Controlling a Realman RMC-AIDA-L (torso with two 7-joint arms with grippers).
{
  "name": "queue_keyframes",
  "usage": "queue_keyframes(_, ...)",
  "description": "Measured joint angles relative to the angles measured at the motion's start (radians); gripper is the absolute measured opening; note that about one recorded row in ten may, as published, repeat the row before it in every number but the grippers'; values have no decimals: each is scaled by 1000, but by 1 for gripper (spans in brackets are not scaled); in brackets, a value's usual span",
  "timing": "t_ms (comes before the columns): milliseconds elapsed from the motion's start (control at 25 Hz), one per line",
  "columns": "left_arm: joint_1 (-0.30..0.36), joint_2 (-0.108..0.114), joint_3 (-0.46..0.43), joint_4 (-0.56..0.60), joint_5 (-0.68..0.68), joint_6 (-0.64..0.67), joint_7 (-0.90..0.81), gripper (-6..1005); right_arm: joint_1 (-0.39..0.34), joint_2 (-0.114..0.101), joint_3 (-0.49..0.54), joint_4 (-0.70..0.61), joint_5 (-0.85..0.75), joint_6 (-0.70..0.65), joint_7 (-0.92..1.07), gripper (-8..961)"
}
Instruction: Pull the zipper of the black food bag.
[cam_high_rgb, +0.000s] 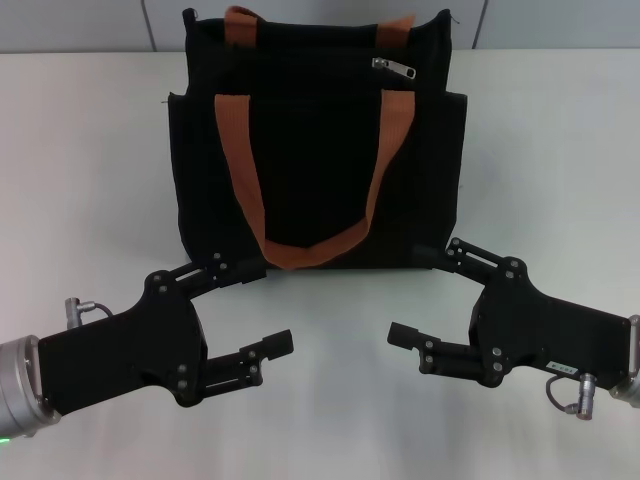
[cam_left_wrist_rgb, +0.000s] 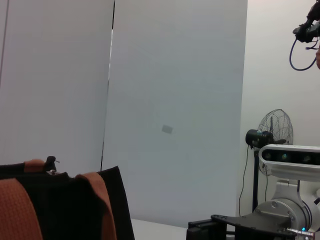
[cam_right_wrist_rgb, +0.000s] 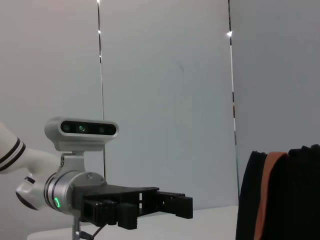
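Observation:
The black food bag (cam_high_rgb: 318, 150) stands upright on the white table, with one orange-brown strap handle (cam_high_rgb: 240, 170) hanging down its front. The silver zipper pull (cam_high_rgb: 393, 67) lies on a short zip line near the bag's upper right. My left gripper (cam_high_rgb: 262, 305) is open and empty, low in front of the bag's lower left corner. My right gripper (cam_high_rgb: 412, 295) is open and empty in front of the bag's lower right corner. Neither touches the zipper. The bag's edge also shows in the left wrist view (cam_left_wrist_rgb: 65, 210) and the right wrist view (cam_right_wrist_rgb: 287, 195).
The white table (cam_high_rgb: 560, 150) stretches to both sides of the bag. A grey panelled wall (cam_left_wrist_rgb: 175, 100) stands behind it. A floor fan (cam_left_wrist_rgb: 276, 131) stands off to one side in the left wrist view.

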Motion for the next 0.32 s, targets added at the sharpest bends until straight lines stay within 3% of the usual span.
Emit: queue_keyframes(320, -1, 0, -1, 0, 0, 0, 1, 772, 4, 1, 0, 21, 5, 1, -6, 820)
